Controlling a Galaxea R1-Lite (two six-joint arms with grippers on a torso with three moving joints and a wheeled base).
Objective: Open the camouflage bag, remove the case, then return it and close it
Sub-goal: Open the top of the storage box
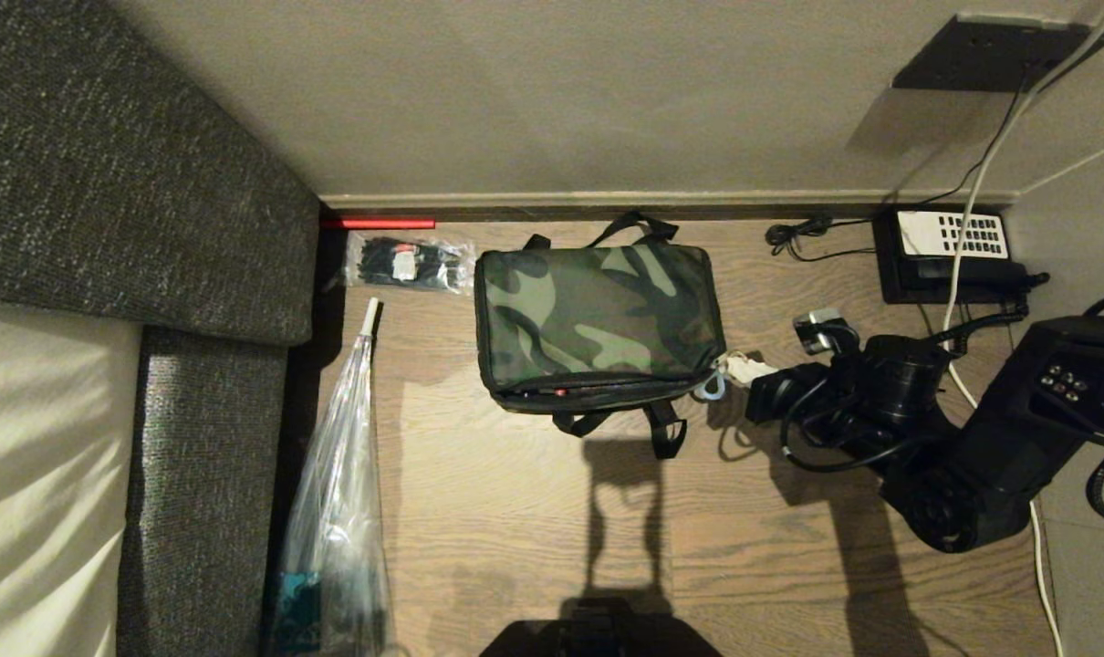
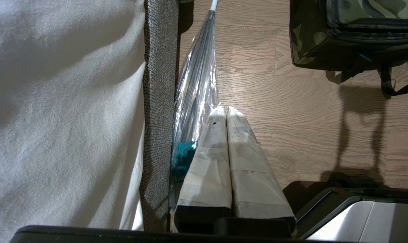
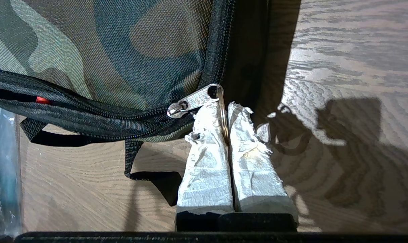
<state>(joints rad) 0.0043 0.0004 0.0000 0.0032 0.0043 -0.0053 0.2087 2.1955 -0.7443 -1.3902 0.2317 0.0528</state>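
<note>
The camouflage bag (image 1: 598, 319) hides its contents, and the folded umbrella (image 1: 333, 511) is cut off below.

- The right arm (image 1: 953, 456) is showing bulky black housings, looping black cables and a small button panel.
- Both grippers are wearing pale, frayed tape on their fingers (image 3: 207, 168), above black bases.
</note>
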